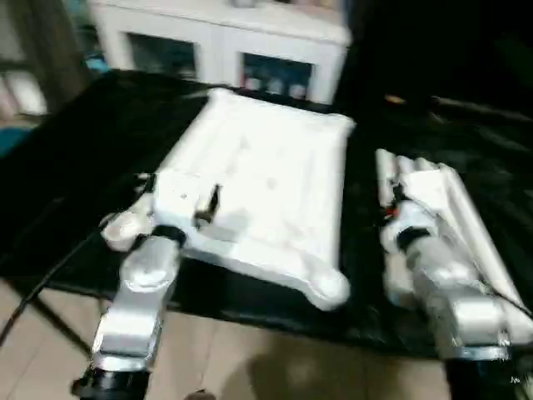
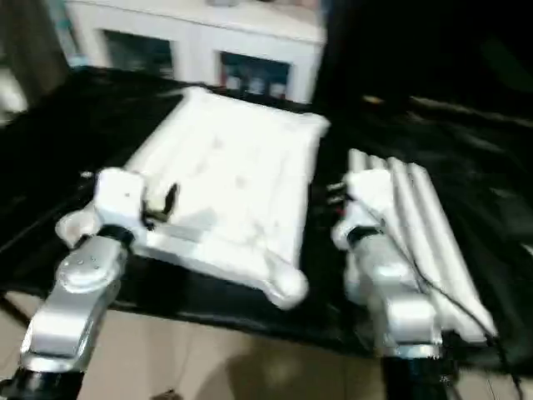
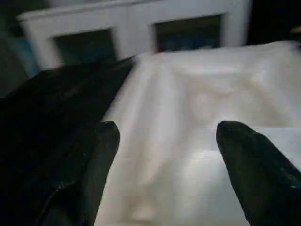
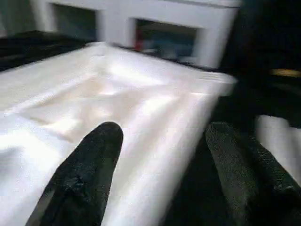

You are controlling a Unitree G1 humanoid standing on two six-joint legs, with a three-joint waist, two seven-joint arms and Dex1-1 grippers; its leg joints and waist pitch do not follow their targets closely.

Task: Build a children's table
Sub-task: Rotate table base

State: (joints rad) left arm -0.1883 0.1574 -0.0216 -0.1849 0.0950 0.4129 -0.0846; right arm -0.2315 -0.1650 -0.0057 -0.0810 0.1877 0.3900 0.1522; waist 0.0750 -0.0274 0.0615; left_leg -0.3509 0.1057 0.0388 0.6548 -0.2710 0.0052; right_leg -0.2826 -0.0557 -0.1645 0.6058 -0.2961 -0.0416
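Observation:
The children's table top [image 1: 275, 175] is a white ribbed panel with round corner sockets, lying underside up on the black-draped table [image 1: 75, 167]. Its white tube legs [image 1: 454, 208] lie side by side to the right of it. My left gripper [image 1: 204, 204] hovers over the top's near-left corner. In the left wrist view its black fingers [image 3: 101, 160] stand open, with the white panel beyond them and nothing between them. My right gripper [image 1: 390, 202] sits between the top's right edge and the legs. Its fingers [image 4: 94, 160] are open too, to the right of that edge [image 4: 188, 122].
A white cabinet [image 1: 225, 37] with glass doors stands behind the black-draped table. That table's front edge runs just before my forearms, with beige floor [image 1: 250, 358] below. A dark cable [image 1: 50, 275] hangs by my left arm.

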